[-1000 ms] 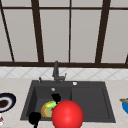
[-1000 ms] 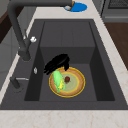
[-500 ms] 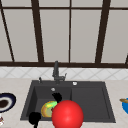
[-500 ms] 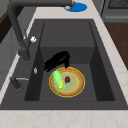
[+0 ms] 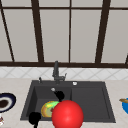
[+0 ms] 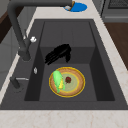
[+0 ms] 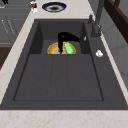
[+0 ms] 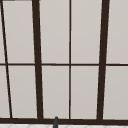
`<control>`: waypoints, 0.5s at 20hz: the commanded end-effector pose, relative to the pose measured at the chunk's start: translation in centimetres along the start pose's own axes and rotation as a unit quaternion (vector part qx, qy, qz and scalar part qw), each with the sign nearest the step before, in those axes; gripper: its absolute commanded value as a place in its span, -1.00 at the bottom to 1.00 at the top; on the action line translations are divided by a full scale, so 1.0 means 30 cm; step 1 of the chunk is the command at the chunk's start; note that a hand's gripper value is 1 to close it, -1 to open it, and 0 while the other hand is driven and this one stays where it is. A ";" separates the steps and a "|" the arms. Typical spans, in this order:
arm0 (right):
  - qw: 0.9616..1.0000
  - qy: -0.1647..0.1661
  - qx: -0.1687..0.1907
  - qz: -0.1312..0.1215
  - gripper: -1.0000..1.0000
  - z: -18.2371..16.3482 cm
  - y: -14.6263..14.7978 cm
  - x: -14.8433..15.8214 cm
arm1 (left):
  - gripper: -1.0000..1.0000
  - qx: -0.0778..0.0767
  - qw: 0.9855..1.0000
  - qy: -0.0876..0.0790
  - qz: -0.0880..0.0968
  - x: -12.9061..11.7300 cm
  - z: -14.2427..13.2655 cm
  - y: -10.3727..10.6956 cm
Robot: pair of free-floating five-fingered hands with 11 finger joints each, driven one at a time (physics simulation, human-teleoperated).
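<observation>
The right hand is hovering, fingers loosely spread and holding nothing, just above the round yellow-rimmed plate in the dark sink basin. The left hand is hanging at the sink's front edge; I cannot tell how its fingers are set.

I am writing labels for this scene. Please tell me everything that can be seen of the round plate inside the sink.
The plate is round, with a yellow rim, an orange-brown band and a greenish middle. It lies flat on the floor of the dark sink, in the deeper basin near the faucet. On it lie a green and yellow piece of food and a small dark red piece. A black hand hovers just behind it; contact cannot be told.
</observation>
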 end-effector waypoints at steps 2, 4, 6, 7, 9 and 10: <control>1.000 -0.003 0.007 -0.015 -1.00 0.023 -0.057 -0.024 | 0.00 0.000 1.000 0.000 0.000 0.000 0.000 0.000; 1.000 -0.002 0.010 -0.013 -1.00 0.031 -0.080 -0.032 | 0.00 0.000 1.000 0.000 0.000 0.000 0.000 0.000; 1.000 -0.002 0.011 -0.013 -1.00 0.040 -0.103 -0.043 | 0.00 0.000 1.000 0.000 0.000 0.000 0.000 0.000; 1.000 -0.002 0.010 -0.012 -1.00 0.044 -0.114 -0.048 | 0.00 0.000 1.000 0.000 0.000 0.000 0.000 0.000; 1.000 -0.002 0.008 -0.011 -1.00 0.052 -0.137 -0.057 | 0.00 0.000 1.000 0.000 0.000 0.000 0.000 0.000; 1.000 -0.002 0.006 -0.011 -1.00 0.057 -0.148 -0.062 | 0.00 0.000 1.000 0.000 0.000 0.000 0.000 0.000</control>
